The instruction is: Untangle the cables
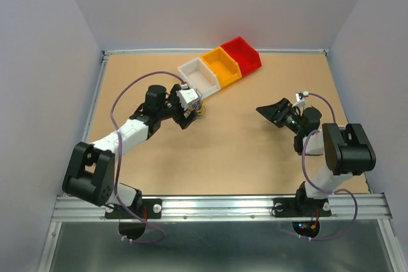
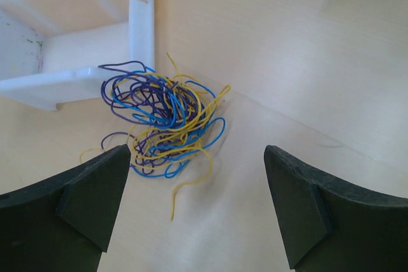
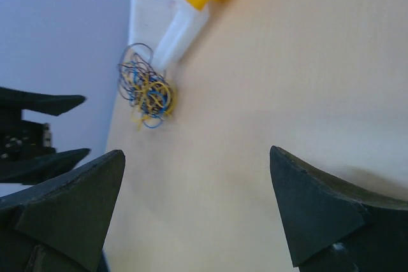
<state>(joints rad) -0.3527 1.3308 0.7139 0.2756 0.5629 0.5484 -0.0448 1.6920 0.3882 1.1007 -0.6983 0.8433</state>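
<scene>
Left gripper open, empty; cables tangled just fwd, at white bin corner.

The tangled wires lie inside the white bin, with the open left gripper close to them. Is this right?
Not quite: the left wrist view shows the cables on the table, outside the white bin at its corner. The left gripper is open close to them, as said.

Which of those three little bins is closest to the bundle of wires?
The white bin, at the row's left end; the wire tangle lies against its corner.
</scene>
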